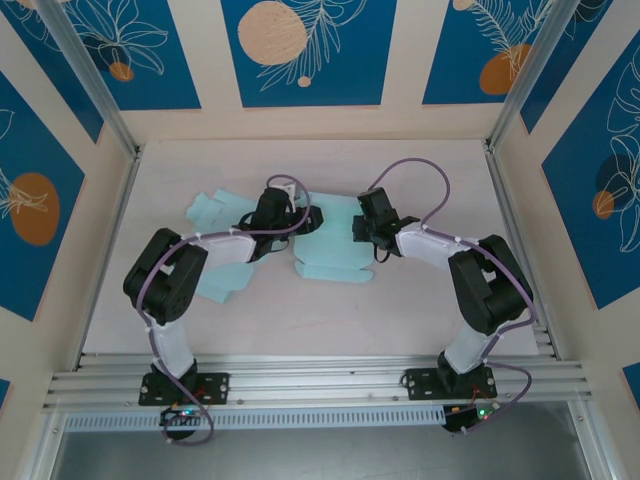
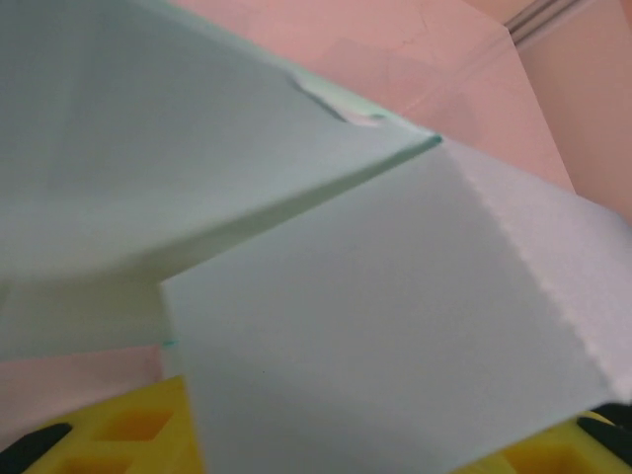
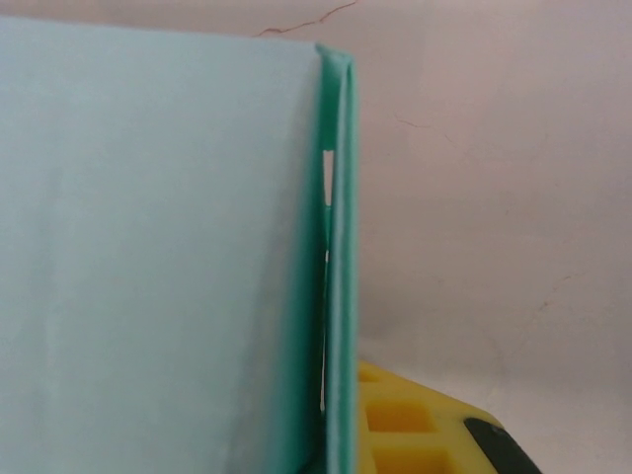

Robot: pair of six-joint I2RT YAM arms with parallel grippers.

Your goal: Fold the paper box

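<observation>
On the pale table point(image 1: 400, 320), right claw point(image 1: 360, 234) pinches the paper box point(image 1: 330, 262); left claw point(image 1: 285, 232): cannot tell.

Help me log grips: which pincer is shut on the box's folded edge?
The right pincer, shut on the doubled edge of the paper box; the left pincer faces broad flaps instead.

Paper boxes, one table point(image 1: 300, 320), two arms: left arm point(image 1: 165, 280), right arm point(image 1: 490, 285).

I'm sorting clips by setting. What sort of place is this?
Probably a robot lab test cell: a table walled by patterned panels on aluminium framing, with a left arm and right arm bolted to a rail at its near edge.
</observation>
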